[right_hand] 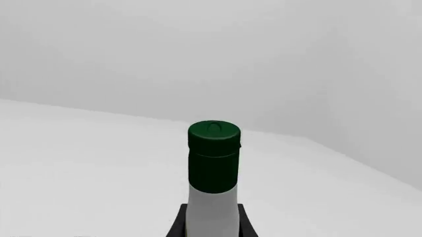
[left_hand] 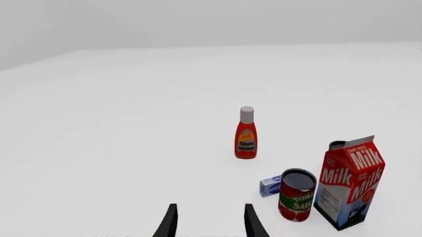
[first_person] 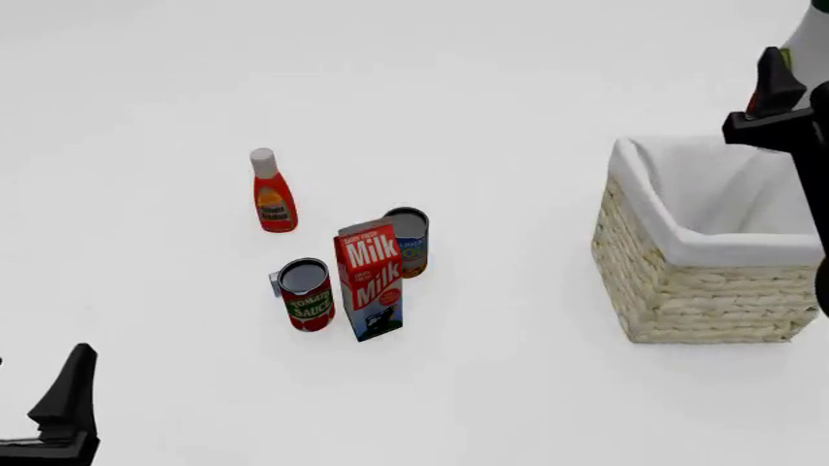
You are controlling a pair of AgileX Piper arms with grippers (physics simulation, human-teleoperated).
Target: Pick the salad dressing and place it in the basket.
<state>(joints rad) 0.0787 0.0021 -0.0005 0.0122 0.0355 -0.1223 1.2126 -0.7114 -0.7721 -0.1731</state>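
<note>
The salad dressing point(right_hand: 212, 168) is a whitish bottle with a dark green cap, standing upright between the dark fingers point(right_hand: 178, 222) of my right gripper point(right_hand: 211, 224), which is shut on its body. From the front, only a whitish part of the salad dressing point(first_person: 812, 41) shows at the right edge, held by the right gripper point(first_person: 793, 92) above the far right side of the basket point(first_person: 693, 291). The basket is woven straw with a white cloth lining and nothing visible inside. My left gripper point(left_hand: 211, 222) is open and holds nothing, low at the near left point(first_person: 68, 403).
A group of groceries stands left of centre: a red bottle with a white cap point(first_person: 272, 194), a tomato sauce can point(first_person: 307, 294), a milk carton point(first_person: 371, 282), a second can point(first_person: 408, 241) behind it, and a small blue-white box point(left_hand: 270, 186).
</note>
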